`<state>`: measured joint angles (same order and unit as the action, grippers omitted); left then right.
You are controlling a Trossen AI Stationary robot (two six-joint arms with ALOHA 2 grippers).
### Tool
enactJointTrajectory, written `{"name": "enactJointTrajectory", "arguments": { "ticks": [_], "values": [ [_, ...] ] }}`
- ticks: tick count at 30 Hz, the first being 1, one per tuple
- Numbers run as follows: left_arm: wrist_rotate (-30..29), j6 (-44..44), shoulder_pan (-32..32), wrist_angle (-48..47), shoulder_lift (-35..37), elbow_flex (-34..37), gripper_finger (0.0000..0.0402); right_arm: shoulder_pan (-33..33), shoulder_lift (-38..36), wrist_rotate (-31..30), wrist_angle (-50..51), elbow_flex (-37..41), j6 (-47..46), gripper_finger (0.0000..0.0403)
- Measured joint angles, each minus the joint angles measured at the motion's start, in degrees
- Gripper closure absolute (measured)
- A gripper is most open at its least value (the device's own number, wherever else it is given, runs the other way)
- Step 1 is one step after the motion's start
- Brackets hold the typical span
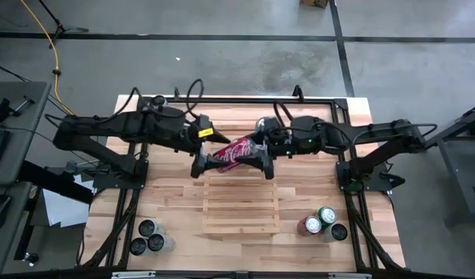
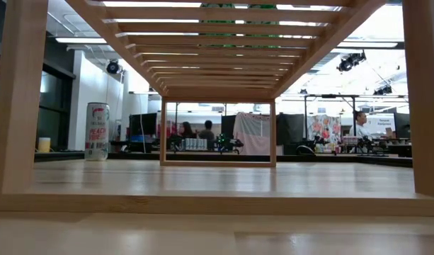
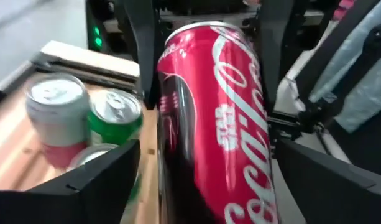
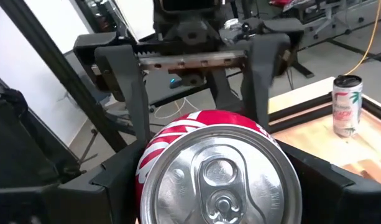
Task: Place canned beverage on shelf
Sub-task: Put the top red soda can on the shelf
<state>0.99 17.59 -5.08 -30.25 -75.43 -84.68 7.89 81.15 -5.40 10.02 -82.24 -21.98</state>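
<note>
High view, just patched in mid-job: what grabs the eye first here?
The red Coca-Cola can, lying on its side in mid-air above the far end of the slatted wooden shelf, flanked by the left claw and right claw. Both claws bracket it, so it looks like a handover. Next, clusters of spare cans: dark ones at the near left, a green-and-red group at the near right.

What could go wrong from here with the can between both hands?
1. The red can lies sideways in mid-air between the left hand and the right hand. A mistimed release would likely drop it.
2. It hangs over the far edge of the shelf. If it falls on its side, it could roll off.
3. The slats have gaps, so a tilted placement might tip it.
</note>
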Motion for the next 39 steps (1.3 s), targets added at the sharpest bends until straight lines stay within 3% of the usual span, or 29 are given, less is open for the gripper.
{"name": "enactJointTrajectory", "arguments": {
  "ticks": [7,14,17,21,28,34,39],
  "values": [
    [8.1,1.8,0.0,-1.4,-2.1,0.0,0.0030,0.5,0.7,0.6,-0.8,0.0,0.5,0.0118],
    [8.9,0.5,0.0,-1.8,-2.6,0.0,0.0034,0.5,0.7,0.6,-0.6,0.0,1.3,0.0118],
    [8.5,-0.1,0.0,-1.9,-2.6,0.0,0.0052,0.5,0.6,0.8,-0.4,0.0,1.5,0.0118],
    [8.5,-0.1,0.1,-3.0,-2.5,0.0,0.0109,0.4,0.7,1.6,-0.3,0.0,1.8,0.0116],
    [8.5,-1.4,0.2,-7.6,-2.2,0.3,0.0117,0.0,0.2,2.0,0.7,-2.4,1.7,0.0022],
    [3.6,-1.6,-0.4,-12.5,0.9,0.3,0.0117,-0.4,0.0,2.0,8.3,-9.5,5.6,0.0016],
    [-7.4,-1.7,-4.7,-4.6,6.4,4.3,0.0117,-0.4,-0.1,2.0,11.7,-12.2,6.6,0.0017]
  ]
}}
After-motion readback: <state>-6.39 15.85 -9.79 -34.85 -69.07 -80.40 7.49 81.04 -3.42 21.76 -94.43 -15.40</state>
